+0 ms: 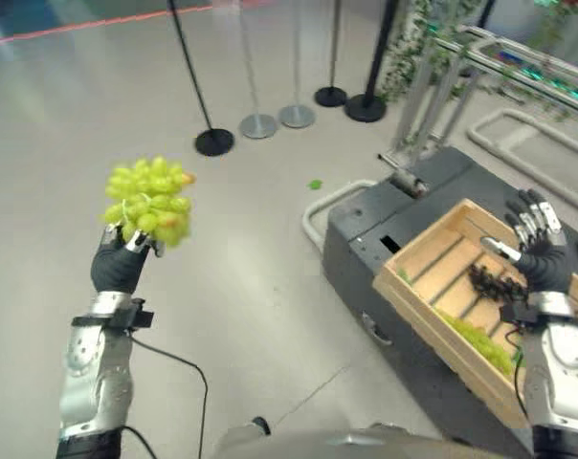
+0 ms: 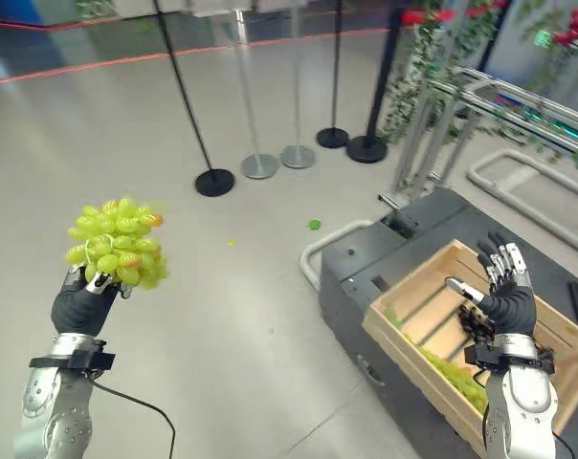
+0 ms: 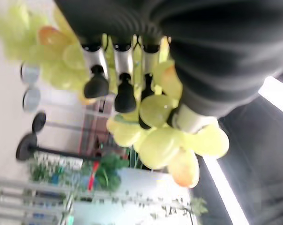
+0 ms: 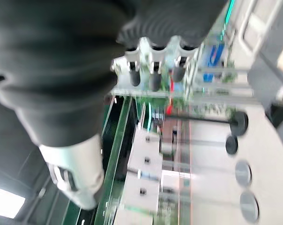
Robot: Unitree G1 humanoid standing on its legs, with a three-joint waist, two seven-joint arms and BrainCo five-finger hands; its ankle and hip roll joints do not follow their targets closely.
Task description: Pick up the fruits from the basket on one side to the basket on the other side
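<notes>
A bunch of green grapes [image 1: 149, 201] is gripped in the curled fingers of the left hand [image 1: 119, 260], raised over the floor at the left. The right hand [image 2: 505, 296] is held open, empty, above the wooden crate [image 1: 433, 251] at the right, where more green grapes [image 1: 485, 342] lie.

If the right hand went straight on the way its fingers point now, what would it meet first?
Probably nothing near: the right hand is open, fingers pointing forward above the wooden crate. Its wrist view shows distant railings ahead, though depth is unclear.
</notes>
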